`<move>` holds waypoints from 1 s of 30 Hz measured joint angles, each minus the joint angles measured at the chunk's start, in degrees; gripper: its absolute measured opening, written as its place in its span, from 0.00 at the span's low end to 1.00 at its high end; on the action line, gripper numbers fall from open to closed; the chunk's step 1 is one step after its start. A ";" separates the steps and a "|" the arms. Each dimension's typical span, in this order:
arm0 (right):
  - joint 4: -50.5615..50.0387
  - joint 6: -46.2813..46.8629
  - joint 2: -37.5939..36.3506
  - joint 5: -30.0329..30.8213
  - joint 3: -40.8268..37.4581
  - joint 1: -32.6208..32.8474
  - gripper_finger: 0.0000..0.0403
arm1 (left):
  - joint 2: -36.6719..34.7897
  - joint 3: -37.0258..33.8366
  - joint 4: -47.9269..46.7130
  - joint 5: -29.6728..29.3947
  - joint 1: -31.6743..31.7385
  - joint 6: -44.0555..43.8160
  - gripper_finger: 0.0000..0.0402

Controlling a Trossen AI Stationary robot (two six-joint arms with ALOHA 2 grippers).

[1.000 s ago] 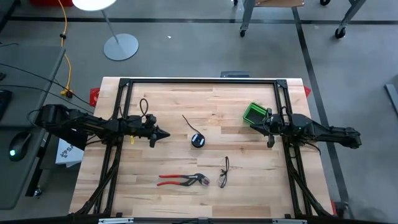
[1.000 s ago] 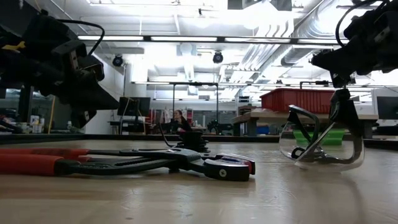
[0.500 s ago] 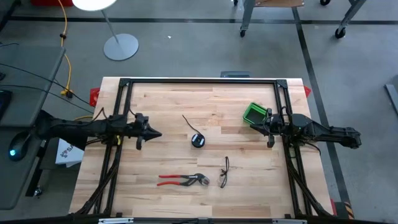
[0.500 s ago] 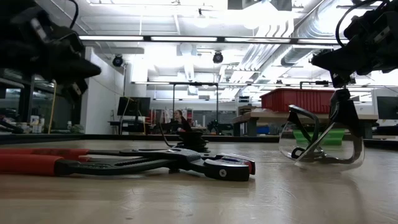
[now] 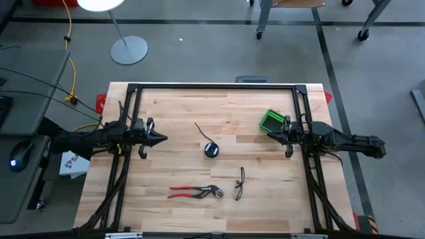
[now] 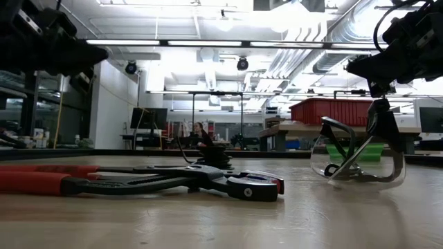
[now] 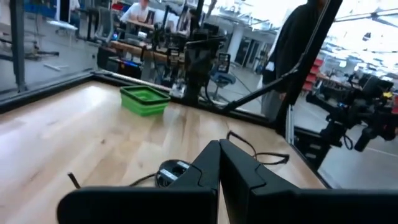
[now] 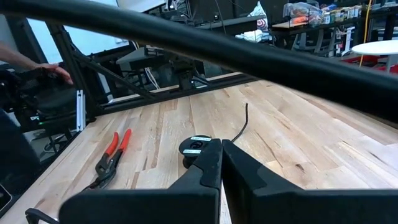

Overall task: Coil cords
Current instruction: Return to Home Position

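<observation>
Cord: the thin black cord sits wound on its reel [image 5: 211, 149] near the middle of the tabletop, with a loose tail [image 5: 199, 127] running toward the far edge.
Left gripper [image 5: 163, 139]: over the tabletop's left side, well apart from the reel, fingers [image 7: 205, 171] pressed together on nothing.
Right gripper [image 8: 221, 145]: by the right edge, just beside the green bin [image 5: 272, 121], fingers together and empty.
Step in hand: probably parking the arms.
Doing it well: lift clear and pull straight out toward each side, so nothing snags the tail or nudges the reel.
Hard to make out: how tightly the cord is wound. In the low view the pliers [image 6: 173, 181] hide at most the reel's lower edge.
</observation>
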 joint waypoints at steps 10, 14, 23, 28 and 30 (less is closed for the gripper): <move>0.00 0.00 0.00 0.00 0.00 -0.01 0.00 | 0.28 0.00 -0.11 -0.12 -0.04 -0.61 0.00; 0.00 0.00 0.00 0.00 0.00 0.00 0.00 | 0.41 0.00 -0.09 -0.11 -0.04 -0.63 0.00; 0.00 0.00 0.00 0.00 0.00 0.00 0.00 | 0.43 0.00 -0.09 -0.09 -0.04 -0.70 0.00; 0.00 0.00 0.00 0.00 0.00 -0.02 0.00 | 0.45 0.00 -0.07 -0.09 -0.04 -0.72 0.00; 0.00 0.00 0.00 0.00 0.00 -0.02 0.00 | 0.45 0.00 -0.07 -0.07 -0.04 -0.71 0.00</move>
